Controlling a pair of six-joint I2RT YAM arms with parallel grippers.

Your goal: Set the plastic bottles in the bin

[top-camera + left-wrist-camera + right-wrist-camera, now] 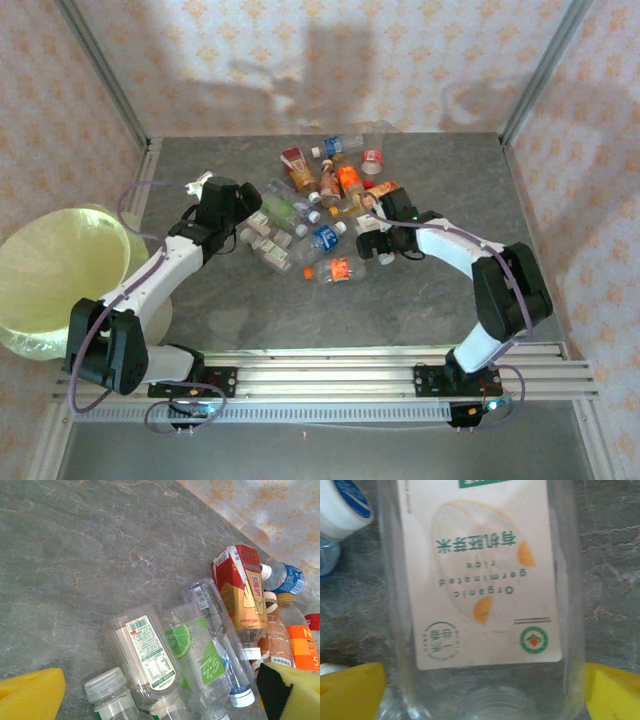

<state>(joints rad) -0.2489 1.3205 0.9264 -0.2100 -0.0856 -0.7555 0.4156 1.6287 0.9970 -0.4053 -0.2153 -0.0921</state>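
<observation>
Closest to my right wrist camera lies a clear plastic bottle with a pale label printed in green (480, 580), flat on the table and running up the frame between two yellow fingers (350, 692). I see the right gripper (482, 685) spread wide and straddling it. I cannot tell whether the pads actually touch its sides, and the bottle is not lifted.

From above, I have the grey stone-patterned table (300, 310) carrying everything. Off its left edge stands the large round pale bin lined with a yellow-green bag (60, 270), well apart from the bottles. The heap of small clear plastic bottles (320, 200) sits on the far half of the table, between the two wrists.

On my left wrist camera the left gripper (162, 680) hangs over the heap's edge, jaws released and grasping nothing. Between its fingers lies a clear bottle with a white barcode label (150, 652), touching a bottle with a green lime label (197, 652). Beyond them I see a red-and-gold labelled bottle (240, 587), an orange-labelled bottle (302, 645) and a blue-labelled bottle (287, 579).

Smallest, a white cap with blue print (342, 505) lies just beside the straddled bottle.
</observation>
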